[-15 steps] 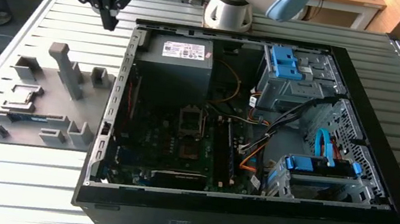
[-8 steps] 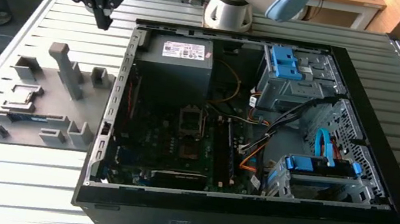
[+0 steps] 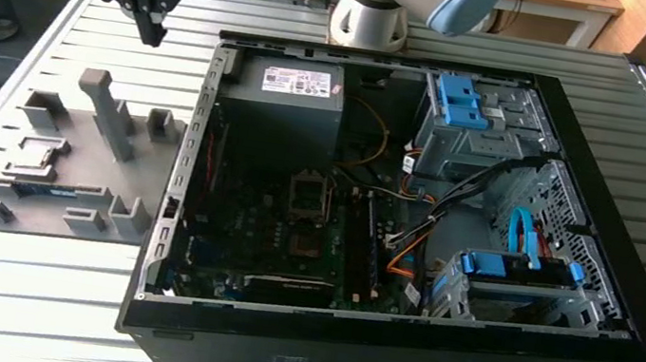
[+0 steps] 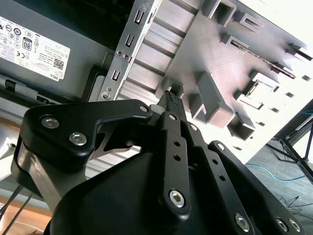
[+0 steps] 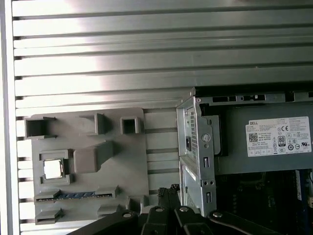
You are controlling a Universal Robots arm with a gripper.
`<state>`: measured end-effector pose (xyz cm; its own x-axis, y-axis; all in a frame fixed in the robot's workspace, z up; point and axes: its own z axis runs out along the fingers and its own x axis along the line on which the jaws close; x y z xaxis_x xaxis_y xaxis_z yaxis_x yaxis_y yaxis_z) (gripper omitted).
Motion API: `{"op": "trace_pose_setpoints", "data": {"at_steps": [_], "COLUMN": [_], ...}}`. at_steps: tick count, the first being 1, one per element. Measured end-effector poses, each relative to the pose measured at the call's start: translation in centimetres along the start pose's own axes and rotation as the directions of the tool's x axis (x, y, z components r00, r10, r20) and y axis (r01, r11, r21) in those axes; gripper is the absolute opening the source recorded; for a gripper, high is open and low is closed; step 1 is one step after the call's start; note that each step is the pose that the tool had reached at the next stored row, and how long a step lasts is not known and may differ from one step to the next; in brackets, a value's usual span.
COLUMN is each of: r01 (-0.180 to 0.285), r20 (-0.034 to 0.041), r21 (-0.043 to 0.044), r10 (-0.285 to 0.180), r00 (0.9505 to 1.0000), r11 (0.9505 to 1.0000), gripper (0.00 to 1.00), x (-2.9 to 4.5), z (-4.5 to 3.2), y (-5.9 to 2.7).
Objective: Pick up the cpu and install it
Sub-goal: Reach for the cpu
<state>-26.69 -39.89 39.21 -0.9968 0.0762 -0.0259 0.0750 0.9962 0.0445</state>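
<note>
cpu (image 5: 53, 169) sits flat, silvery lid up, in a square pocket of the grey fixture tray (image 5: 132, 161). The tray lies on the slatted table (image 5: 146, 44) just beside the open computer case (image 3: 611, 311), on the exterior view's left. The blue-green memory stick (image 5: 76, 195) is in the slot next to that pocket, so don't mix them up.

Handling, my read:
- It's thin, light and rigid, so weight is no issue for you.
- The lid is smooth metal and probably slippery under hard pads.
- The underside is the fragile part, so don't drag it or tip it on a corner.
- Take it by two opposite edges with a low squeeze and keep it level.
- The pocket walls sit close round it. From the first wrist view I can't tell whether there are finger reliefs at the edges, so check that yourself.

Arm pose:
- The gripper (image 3: 154, 29) hangs over the bare table off the far corner of the case, on the exterior view's left.
- It is above tray level and well apart from the cpu.
- The fingers point down at the table, angled slightly toward the case.
- The fingertips (image 4: 171, 99) are pressed together with nothing between them. Both wrist views agree on that.
- The gripper is touching nothing: not the tray, the case or the table.
</note>
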Motion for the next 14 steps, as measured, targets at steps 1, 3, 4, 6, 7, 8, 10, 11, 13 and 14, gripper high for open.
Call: {"op": "trace_pose_setpoints", "data": {"at_steps": [1, 3, 4, 6, 7, 8, 10, 11, 13, 14], "r01": [0.0, 0.0, 0.0, 0.0, 0.0, 0.0, 0.0, 0.0, 0.0, 0.0], "r20": [0.0, 0.0, 0.0001, 0.0, 0.0, 0.0, 0.0, 0.0, 0.0, 0.0], "r21": [0.0, 0.0, 0.0, 0.0, 0.0, 0.0, 0.0001, 0.0, 0.0, 0.0001], "r10": [0.0, 0.0, 0.0, 0.0, 0.0, 0.0, 0.0, 0.0, 0.0, 0.0], "r00": [1.0, 1.0, 1.0, 1.0, 1.0, 1.0, 1.0, 1.0, 1.0, 1.0], "r11": [1.0, 1.0, 1.0, 1.0, 1.0, 1.0, 1.0, 1.0, 1.0, 1.0], "gripper": [0.1, 0.1, 0.1, 0.1, 0.1, 0.1, 0.1, 0.1, 0.1, 0.1], "x": [0.16, 0.45, 0.61, 0.91, 1.07, 1.24, 1.59, 1.76, 2.11, 2.27], "z": [0.0, -0.01, 0.0, -0.02, -0.02, -0.02, -0.02, -0.03, -0.03, -0.03], "y": [-0.01, -0.03, -0.05, -0.07, -0.08, -0.09, -0.12, -0.14, -0.16, -0.17]}}
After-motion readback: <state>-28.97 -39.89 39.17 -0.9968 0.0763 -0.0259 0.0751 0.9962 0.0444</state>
